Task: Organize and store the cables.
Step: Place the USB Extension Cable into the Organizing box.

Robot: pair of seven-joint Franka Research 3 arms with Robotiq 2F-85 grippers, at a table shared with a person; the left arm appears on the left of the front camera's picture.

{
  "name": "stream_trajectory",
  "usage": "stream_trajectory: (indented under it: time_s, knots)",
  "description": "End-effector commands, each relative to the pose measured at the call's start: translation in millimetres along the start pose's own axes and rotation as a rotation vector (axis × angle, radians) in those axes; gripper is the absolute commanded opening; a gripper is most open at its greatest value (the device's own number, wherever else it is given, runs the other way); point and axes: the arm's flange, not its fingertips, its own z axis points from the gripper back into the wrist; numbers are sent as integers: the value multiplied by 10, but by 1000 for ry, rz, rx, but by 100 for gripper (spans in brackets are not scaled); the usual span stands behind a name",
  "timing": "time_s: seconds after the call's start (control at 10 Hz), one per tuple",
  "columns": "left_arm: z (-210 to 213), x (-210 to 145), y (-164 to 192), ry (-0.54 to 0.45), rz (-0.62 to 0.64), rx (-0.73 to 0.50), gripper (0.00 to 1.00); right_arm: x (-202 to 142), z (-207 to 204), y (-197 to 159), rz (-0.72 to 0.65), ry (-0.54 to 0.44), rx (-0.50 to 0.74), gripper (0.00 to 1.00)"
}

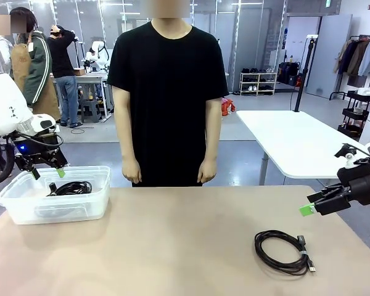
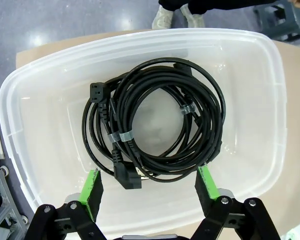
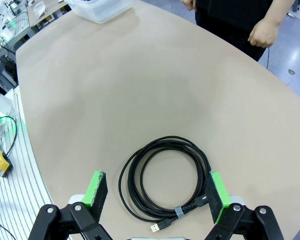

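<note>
Beige tabletop (image 1: 185,234) in a lab, black banded cable coils (image 2: 155,120) in a clear tub (image 1: 24,209) at its left edge beneath the open left pincer (image 1: 48,174), single coil (image 1: 282,251) near the right edge, right pincer (image 1: 312,203) open.

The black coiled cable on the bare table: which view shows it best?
The right wrist view: it looks down on the black coiled cable, so loop, band and plug are clear. The front view shows the cable small and flattened. The left wrist view faces other black cables in a clear plastic bin.
</note>
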Motion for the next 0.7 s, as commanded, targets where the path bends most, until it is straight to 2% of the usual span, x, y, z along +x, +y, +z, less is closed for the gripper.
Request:
stream_trajectory:
  time_s: [0.0,0.4,0.5,0.6]
  knots:
    - [2,23,7,-2,15,2,94,22,-7,11,-20,4,-13,100]
    - [0,0,0,0,0,0,94,0,0,0,0,0,0,100]
    - [306,-89,-47,-66,-46,-32,94,95,35,-150,-27,59,-50,100]
    - [499,-316,-45,-77,-133,-8,94,170,49,-218,-42,89,-90,100]
